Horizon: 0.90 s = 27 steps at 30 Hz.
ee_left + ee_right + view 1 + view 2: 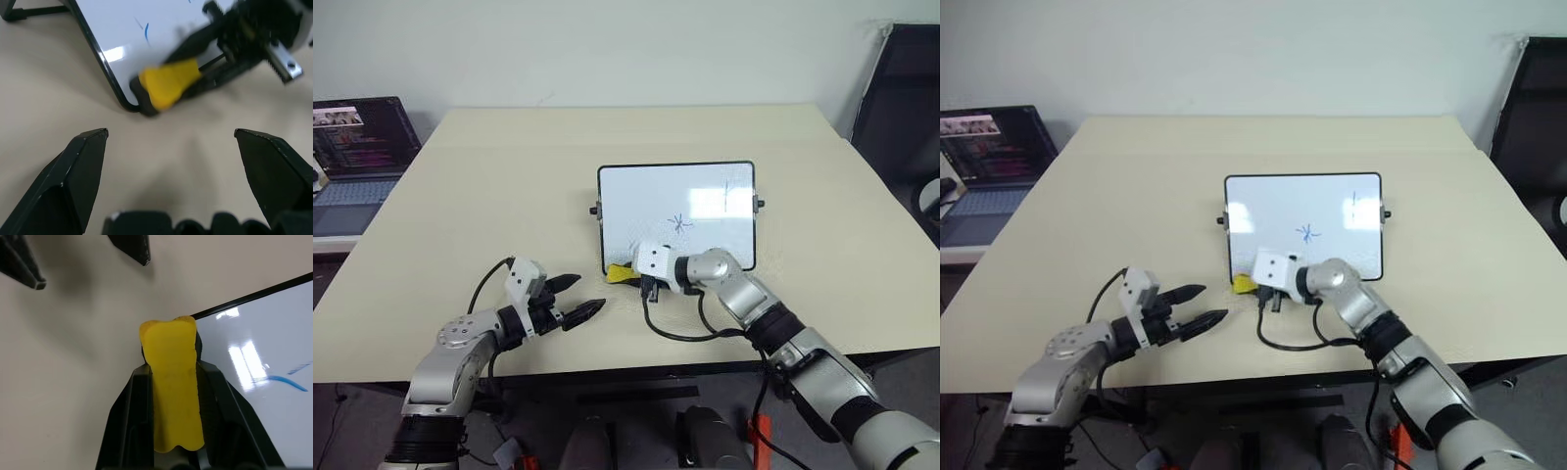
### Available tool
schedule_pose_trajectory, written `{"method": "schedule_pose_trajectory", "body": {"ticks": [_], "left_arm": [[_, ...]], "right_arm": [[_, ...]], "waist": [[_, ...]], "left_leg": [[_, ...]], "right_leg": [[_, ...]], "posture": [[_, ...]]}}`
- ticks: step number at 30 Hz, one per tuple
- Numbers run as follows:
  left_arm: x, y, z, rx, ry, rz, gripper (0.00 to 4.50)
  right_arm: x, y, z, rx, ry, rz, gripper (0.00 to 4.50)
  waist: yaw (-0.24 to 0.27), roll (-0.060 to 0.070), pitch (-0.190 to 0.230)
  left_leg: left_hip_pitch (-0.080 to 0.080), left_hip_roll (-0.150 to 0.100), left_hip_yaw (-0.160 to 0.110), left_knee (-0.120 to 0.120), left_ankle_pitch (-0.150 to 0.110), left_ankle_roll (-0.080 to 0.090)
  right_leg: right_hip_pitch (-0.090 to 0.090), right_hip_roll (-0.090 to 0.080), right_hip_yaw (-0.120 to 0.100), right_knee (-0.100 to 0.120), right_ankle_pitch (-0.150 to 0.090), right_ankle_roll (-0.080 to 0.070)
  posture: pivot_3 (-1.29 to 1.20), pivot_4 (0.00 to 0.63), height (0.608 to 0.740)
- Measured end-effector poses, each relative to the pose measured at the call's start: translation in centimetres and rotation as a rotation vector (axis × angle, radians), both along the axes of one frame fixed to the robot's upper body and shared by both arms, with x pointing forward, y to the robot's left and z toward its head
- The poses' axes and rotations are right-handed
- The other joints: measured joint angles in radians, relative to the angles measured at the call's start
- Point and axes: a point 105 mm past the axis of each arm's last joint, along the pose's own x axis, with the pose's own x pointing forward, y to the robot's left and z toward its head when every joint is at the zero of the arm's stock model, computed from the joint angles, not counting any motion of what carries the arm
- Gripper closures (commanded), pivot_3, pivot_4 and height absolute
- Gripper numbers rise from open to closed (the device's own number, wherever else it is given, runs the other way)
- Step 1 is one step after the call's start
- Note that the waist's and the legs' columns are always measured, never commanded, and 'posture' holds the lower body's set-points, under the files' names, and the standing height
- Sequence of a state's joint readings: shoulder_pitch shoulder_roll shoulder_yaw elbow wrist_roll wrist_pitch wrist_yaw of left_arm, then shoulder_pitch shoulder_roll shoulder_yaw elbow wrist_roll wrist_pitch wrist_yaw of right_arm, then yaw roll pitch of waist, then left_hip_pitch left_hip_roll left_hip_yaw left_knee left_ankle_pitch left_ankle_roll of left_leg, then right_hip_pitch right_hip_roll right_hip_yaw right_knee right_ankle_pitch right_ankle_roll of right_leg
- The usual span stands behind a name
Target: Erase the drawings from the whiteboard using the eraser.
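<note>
A: Where do you find the eraser?

B: You have it pinched in your right end effector, a black finger tight against each side of the yellow block. It sits low at the near left corner of the whiteboard, its tip right at the black frame; you can't tell whether it touches the board.

A: And your left end effector?

B: Spread wide with nothing between the fingers, hovering over the bare counter, near the eraser but apart from it, pointing toward that same corner.

A: What do you still see on the board?

B: A blue star near the middle, a thin vertical line toward the far right, and a short blue stroke close to the eraser in your right wrist view. The board is propped on a stand on the counter with small black knobs on its short sides.

A: Anything around you or in the way?

B: A black cable loops on the counter beside your right wrist. A laptop stands off the counter's left edge, and a dark chair off the right. Between the eraser and the marks you see open white board.
</note>
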<state>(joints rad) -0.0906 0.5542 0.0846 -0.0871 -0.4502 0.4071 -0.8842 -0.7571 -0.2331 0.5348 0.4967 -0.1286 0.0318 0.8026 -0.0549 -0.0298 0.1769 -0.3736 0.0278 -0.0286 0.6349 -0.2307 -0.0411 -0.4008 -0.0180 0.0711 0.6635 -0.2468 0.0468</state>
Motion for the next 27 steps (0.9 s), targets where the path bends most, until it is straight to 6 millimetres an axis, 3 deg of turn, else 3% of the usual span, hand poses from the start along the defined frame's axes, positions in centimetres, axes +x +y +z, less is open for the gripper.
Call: {"method": "schedule_pose_trajectory", "body": {"ticks": [5, 9, 18, 22, 25, 27], "left_arm": [[0.1, -0.1, 0.2, -0.001, -0.006, -0.004, 0.0], [0.9, -0.4, 1.1, 0.0, -0.038, -0.016, 0.0], [1.1, -1.2, 1.6, 0.0, -0.052, -0.062, 0.0], [1.3, -1.7, 2.3, -0.008, -0.07, -0.086, 0.0], [1.3, -2.0, 2.9, -0.027, -0.076, -0.107, 0.0], [1.4, -2.3, 3.4, -0.04, -0.086, -0.118, 0.0]], "right_arm": [[0.4, -0.2, 0.3, 0.02, 0.008, -0.025, 3.65], [2.6, -0.9, 2.7, 0.028, -0.076, -0.086, 3.66], [6.2, -5.0, 7.1, 0.057, -0.211, -0.237, 3.66], [4.8, -5.4, 7.6, 0.163, -0.103, -0.193, 3.67], [2.9, -5.0, 11.7, 0.357, -0.043, -0.117, 3.67], [2.4, -6.7, 14.9, 0.402, -0.109, -0.124, 3.67]], "waist": [[0.001, -0.001, 0.0], [0.001, -0.001, 0.0], [0.001, -0.001, 0.0], [0.001, -0.001, 0.001], [-0.002, 0.0, 0.002], [0.001, 0.0, 0.002]], "left_leg": [[0.003, 0.0, 0.0, 0.0, 0.0, 0.0], [0.005, 0.0, 0.0, 0.0, 0.0, 0.0], [0.006, 0.0, -0.001, 0.0, 0.0, 0.0], [0.001, 0.0, 0.0, -0.004, 0.0, 0.0], [-0.021, 0.0, -0.001, -0.003, 0.0, 0.0], [-0.026, 0.0, -0.004, -0.003, 0.0, 0.0]], "right_leg": [[0.005, 0.0, 0.0, -0.001, 0.0, 0.0], [0.005, 0.0, 0.0, -0.001, 0.0, 0.0], [0.007, 0.0, 0.0, -0.003, 0.0, 0.0], [0.004, 0.0, 0.0, -0.006, 0.0, 0.0], [-0.018, 0.0, 0.0, -0.002, 0.007, 0.002], [-0.022, 0.0, -0.003, -0.002, 0.006, 0.002]], "posture": [[0.0, 0.15, 0.74], [0.0, 0.15, 0.74], [0.0, 0.15, 0.74], [0.0, 0.15, 0.74], [0.0, 0.15, 0.74], [0.0, 0.15, 0.74]]}}
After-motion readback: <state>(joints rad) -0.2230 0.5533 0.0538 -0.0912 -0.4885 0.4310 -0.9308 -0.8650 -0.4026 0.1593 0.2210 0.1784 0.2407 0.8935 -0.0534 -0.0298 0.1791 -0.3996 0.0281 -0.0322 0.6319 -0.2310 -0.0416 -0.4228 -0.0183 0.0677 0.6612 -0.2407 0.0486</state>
